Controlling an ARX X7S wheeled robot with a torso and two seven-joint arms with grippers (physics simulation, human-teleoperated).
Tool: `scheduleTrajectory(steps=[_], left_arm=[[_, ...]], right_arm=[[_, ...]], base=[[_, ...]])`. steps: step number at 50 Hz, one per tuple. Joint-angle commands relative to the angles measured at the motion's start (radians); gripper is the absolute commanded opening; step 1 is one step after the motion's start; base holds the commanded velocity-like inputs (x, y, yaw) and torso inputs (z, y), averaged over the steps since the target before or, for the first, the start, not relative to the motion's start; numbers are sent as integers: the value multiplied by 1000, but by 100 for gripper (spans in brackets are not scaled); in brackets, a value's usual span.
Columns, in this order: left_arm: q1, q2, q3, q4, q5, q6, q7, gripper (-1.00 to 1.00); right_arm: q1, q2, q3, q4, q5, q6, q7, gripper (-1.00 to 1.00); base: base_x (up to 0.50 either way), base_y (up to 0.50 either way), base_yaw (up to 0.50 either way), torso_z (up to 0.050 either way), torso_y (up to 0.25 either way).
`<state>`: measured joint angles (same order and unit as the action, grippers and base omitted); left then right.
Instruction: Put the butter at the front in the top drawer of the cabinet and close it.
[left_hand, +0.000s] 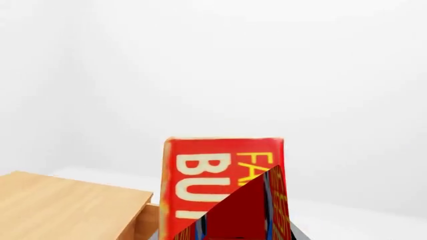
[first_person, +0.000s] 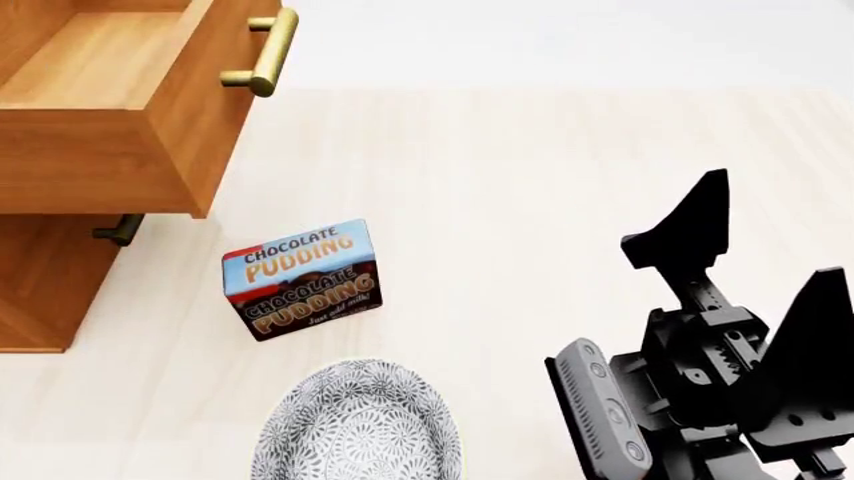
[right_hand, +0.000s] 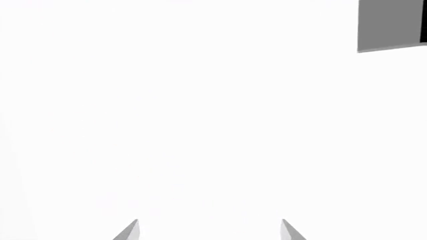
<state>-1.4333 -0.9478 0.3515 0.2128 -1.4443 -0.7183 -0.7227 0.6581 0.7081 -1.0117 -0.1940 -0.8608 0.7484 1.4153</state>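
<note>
In the left wrist view, we found the butter (left_hand: 223, 187) filling the near field, apparently clamped in the left gripper, whose fingers were hidden; the cabinet (left_hand: 67, 205) lay at eight o'clock. We judged the carton light, stiff and smooth, best held across its flat faces.

In the head view, the top drawer (first_person: 120, 110) stood open at ten o'clock. A pudding box (first_person: 304, 278) and bowl (first_person: 358, 425) sat below it, clear of the drawer's mouth. The right gripper (first_person: 767, 270) was spread.

In the right wrist view, its fingers (right_hand: 130, 231) held nothing.
</note>
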Motion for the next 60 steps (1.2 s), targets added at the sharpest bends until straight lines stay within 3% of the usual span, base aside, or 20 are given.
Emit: scheduleTrajectory(steps=[1, 60], left_arm=[[11, -16, -11, -33, 40, 14, -7, -100], [108, 34, 58, -151, 181, 70, 60, -100]], right_arm=[[-8, -1, 8, -10, -6, -3, -3, 100], [-57, -13, 59, -2, -11, -25, 6, 100]], base=[[0, 0, 0, 0, 0], [0, 0, 0, 1, 2]])
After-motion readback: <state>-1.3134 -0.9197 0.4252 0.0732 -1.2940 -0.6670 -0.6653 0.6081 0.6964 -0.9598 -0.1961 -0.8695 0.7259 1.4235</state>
